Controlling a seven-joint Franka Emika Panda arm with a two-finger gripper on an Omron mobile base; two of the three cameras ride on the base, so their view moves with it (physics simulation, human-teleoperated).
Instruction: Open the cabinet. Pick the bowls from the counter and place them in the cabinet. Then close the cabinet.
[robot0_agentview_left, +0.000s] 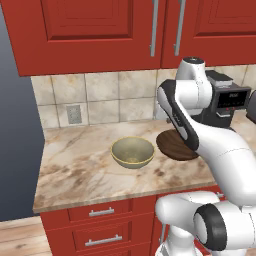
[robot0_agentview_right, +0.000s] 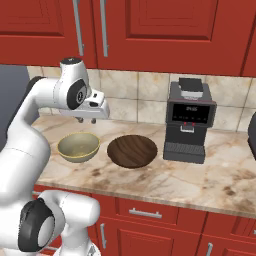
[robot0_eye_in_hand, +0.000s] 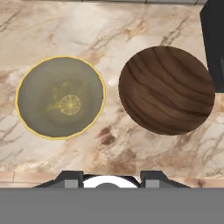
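Note:
The red cabinet (robot0_agentview_left: 100, 30) (robot0_agentview_right: 160, 30) hangs above the counter (robot0_agentview_left: 75, 165) (robot0_agentview_right: 200, 175) with both doors closed, their silver bar handles (robot0_agentview_left: 155, 27) (robot0_agentview_right: 103, 25) side by side. Two bowls stand next to each other on the counter: an olive-tan bowl (robot0_agentview_left: 132, 151) (robot0_agentview_right: 78, 146) (robot0_eye_in_hand: 61, 97) with a yellow rim, and a dark brown wooden bowl (robot0_agentview_left: 175, 147) (robot0_agentview_right: 132, 150) (robot0_eye_in_hand: 166, 89) to its right. My gripper (robot0_agentview_right: 87, 120) (robot0_eye_in_hand: 112, 177) hovers above them, pointing down, open, with nothing between its fingers.
A black coffee machine (robot0_agentview_right: 190, 120) (robot0_agentview_left: 227, 100) (robot0_eye_in_hand: 214, 39) stands on the counter right of the wooden bowl. A tiled backsplash with a wall outlet (robot0_agentview_left: 74, 114) runs behind. Red drawers (robot0_agentview_left: 100, 212) sit under the counter. The counter's left end (robot0_agentview_left: 40, 195) drops off beside a grey wall.

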